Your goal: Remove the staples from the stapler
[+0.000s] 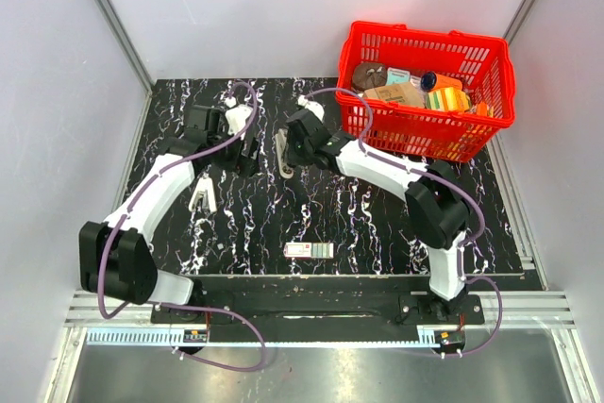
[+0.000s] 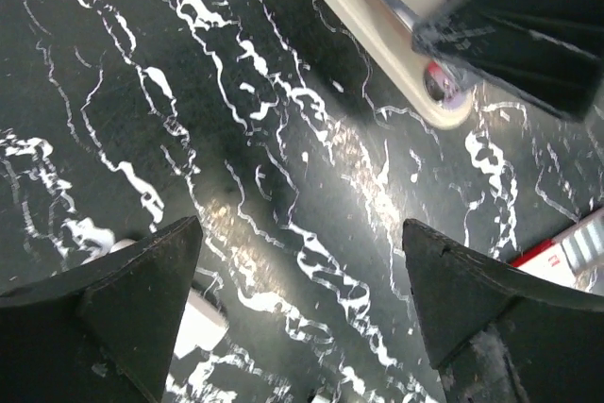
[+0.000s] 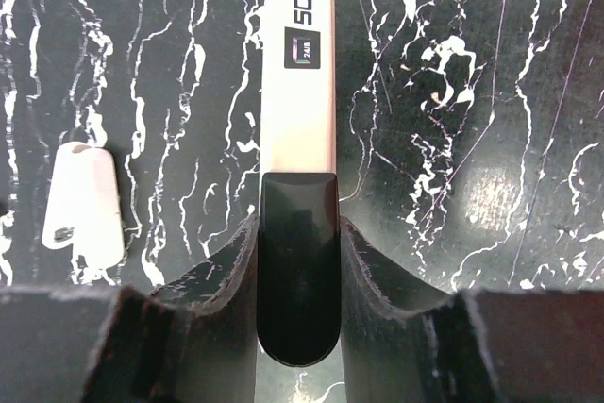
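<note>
The stapler (image 3: 297,73) is cream-white with a black rear end and a "50" print. My right gripper (image 3: 298,233) is shut on that black end, one finger on each side. In the top view the stapler (image 1: 282,162) is at the table's middle back, low over the surface, with my right gripper (image 1: 287,146) at its near end. I cannot tell whether it touches the table. My left gripper (image 1: 245,151) hangs just left of it, open and empty (image 2: 302,226). The left wrist view shows the stapler's (image 2: 377,35) cream base and a metal rail.
A small white two-armed plastic piece (image 1: 203,197) lies left of centre and also shows in the right wrist view (image 3: 83,200). A flat red-and-green labelled box (image 1: 309,250) lies near the front edge. A red basket (image 1: 429,37) with several items stands at the back right.
</note>
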Available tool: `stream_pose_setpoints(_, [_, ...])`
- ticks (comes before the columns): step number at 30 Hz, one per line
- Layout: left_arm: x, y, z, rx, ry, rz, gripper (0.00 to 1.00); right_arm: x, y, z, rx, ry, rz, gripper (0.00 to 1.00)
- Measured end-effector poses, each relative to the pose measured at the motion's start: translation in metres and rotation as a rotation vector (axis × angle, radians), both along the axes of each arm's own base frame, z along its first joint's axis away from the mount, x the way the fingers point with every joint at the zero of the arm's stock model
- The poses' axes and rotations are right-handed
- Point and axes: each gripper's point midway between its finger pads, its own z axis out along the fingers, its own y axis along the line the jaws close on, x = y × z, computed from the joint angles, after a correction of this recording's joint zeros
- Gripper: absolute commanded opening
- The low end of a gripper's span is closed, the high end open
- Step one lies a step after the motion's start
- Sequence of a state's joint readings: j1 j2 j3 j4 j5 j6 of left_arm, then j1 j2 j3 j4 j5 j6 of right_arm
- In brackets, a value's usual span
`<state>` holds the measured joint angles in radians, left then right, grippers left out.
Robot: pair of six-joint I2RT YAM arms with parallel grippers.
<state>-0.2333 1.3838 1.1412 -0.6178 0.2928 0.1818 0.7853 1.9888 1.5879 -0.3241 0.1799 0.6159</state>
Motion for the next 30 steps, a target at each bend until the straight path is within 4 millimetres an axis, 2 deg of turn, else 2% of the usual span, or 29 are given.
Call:
stream_pose_setpoints(2, [0.007, -0.005, -0.007, -0.040, -0.011, 0.023, 0.94, -0.003, -0.002, 0.005, 0.043, -0.001, -0.020, 0.00])
stream_pose_setpoints(5, [0.006, -0.018, -0.019, -0.123, 0.025, 0.036, 0.94, -0.008, -0.003, 0.007, 0.094, 0.003, -0.038, 0.00])
stream_pose_setpoints(11, [0.014, -0.043, -0.032, -0.255, 0.096, 0.028, 0.90, -0.016, -0.002, 0.004, 0.162, 0.025, -0.062, 0.00])
stream_pose_setpoints(14, [0.010, -0.050, -0.037, -0.298, 0.110, 0.012, 0.85, -0.014, 0.002, 0.008, 0.191, 0.023, -0.068, 0.00])
stream_pose_setpoints(19, [0.000, -0.054, -0.045, -0.326, 0.144, -0.007, 0.67, -0.009, 0.008, 0.020, 0.244, -0.003, -0.077, 0.00])
stream_pose_setpoints(22, [-0.001, -0.056, -0.046, -0.333, 0.150, -0.023, 0.66, -0.007, 0.013, 0.024, 0.284, -0.017, -0.081, 0.00])
stream_pose_setpoints(27, [-0.004, -0.059, -0.049, -0.346, 0.168, -0.040, 0.66, -0.014, 0.015, 0.014, 0.306, 0.004, -0.090, 0.00])
stream_pose_setpoints(30, [-0.004, -0.060, -0.048, -0.348, 0.167, -0.047, 0.66, -0.015, 0.018, 0.015, 0.318, 0.005, -0.089, 0.00])
